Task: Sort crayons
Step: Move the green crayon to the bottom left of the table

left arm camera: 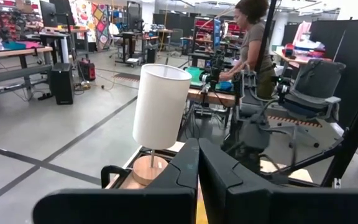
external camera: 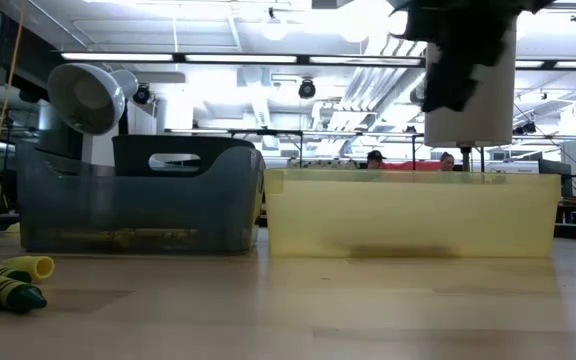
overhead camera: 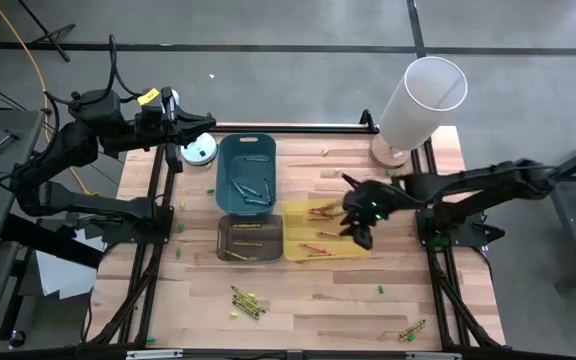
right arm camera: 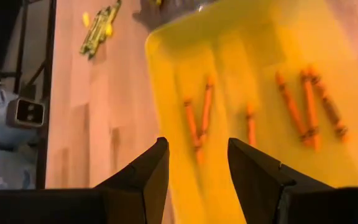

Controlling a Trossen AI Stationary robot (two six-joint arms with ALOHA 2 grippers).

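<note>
Right fingers (right arm camera: 194, 171): apart, empty, above yellow bin (overhead camera: 293, 212).
Crayons (right arm camera: 197, 118): orange ones lie inside yellow bin.
Risk: descending fingers might clip its wall.
Left fingers (left arm camera: 197, 180): closed, beyond teal bin (overhead camera: 246, 150).

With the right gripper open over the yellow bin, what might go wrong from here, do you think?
The right gripper hangs open and empty above the yellow bin; lowering further, its fingers might knock the orange crayons already lying there. The loose crayons near the table's front edge could roll away when picked.
</note>
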